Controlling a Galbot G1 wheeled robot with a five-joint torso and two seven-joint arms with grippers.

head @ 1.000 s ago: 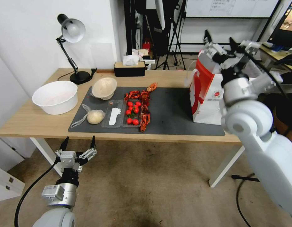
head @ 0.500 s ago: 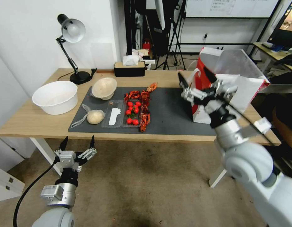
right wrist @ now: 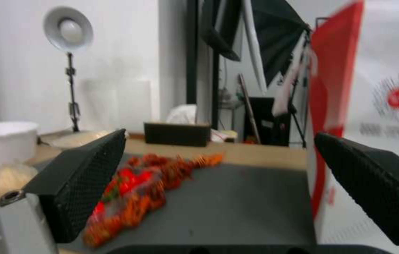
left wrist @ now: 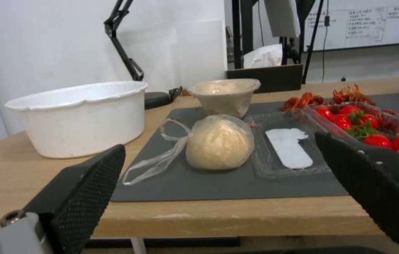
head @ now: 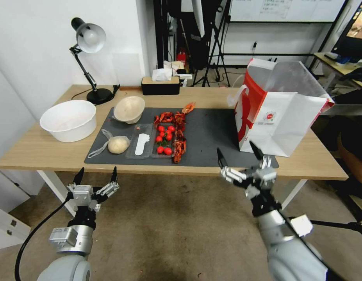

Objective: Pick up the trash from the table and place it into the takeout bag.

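Fingers on both grippers are spread wide and hold nothing. A second ago the right gripper (head: 240, 155) was up high over the takeout bag (head: 278, 117); now it has dropped down low, just in front of the table's (head: 40, 152) front edge. The left gripper (head: 97, 175) has stayed low in front of the front edge near the left corner. The bag stands upright and open near the right end of the dark mat (head: 212, 136). The clear bag with the beige lump (head: 117, 144) lies near the mat's left front corner, and the beige bowl (head: 129, 109) sits upright at the mat's back left corner
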